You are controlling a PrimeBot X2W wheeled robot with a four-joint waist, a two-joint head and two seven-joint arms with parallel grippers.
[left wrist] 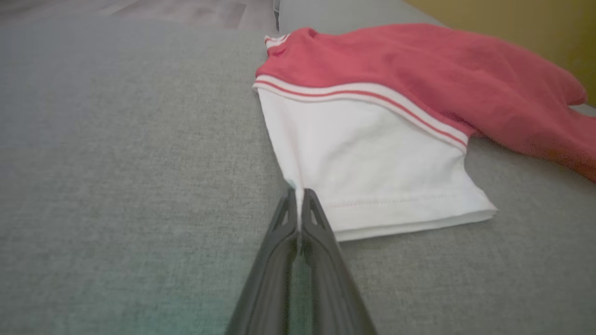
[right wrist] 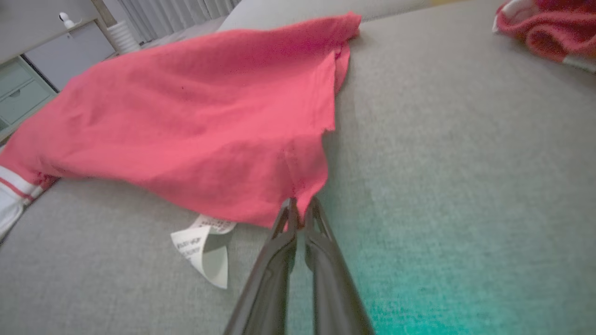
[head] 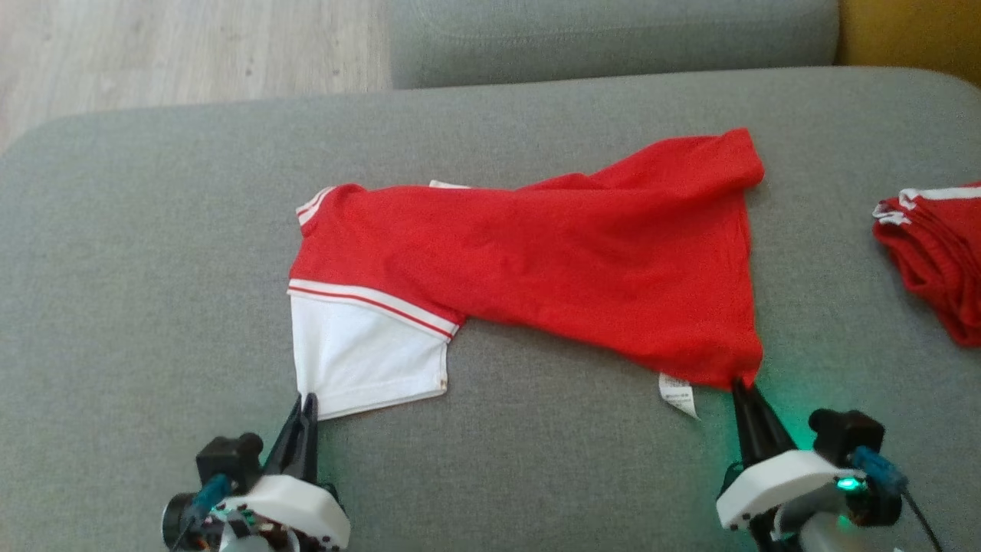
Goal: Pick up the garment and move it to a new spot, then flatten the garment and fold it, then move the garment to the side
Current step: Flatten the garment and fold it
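Note:
The garment is a red shirt with a white sleeve and striped trim, spread crosswise on the grey cushion. My left gripper is shut on the near corner of the white sleeve; in the left wrist view its fingertips pinch the sleeve's edge. My right gripper is shut on the red hem corner at the near right, seen up close in the right wrist view where the red cloth rises from the pinch. A white care label hangs out beside it.
A second red garment with white trim lies bunched at the cushion's right edge. The sofa's backrest runs along the far side, with wooden floor to the far left. Drawers stand beyond the sofa.

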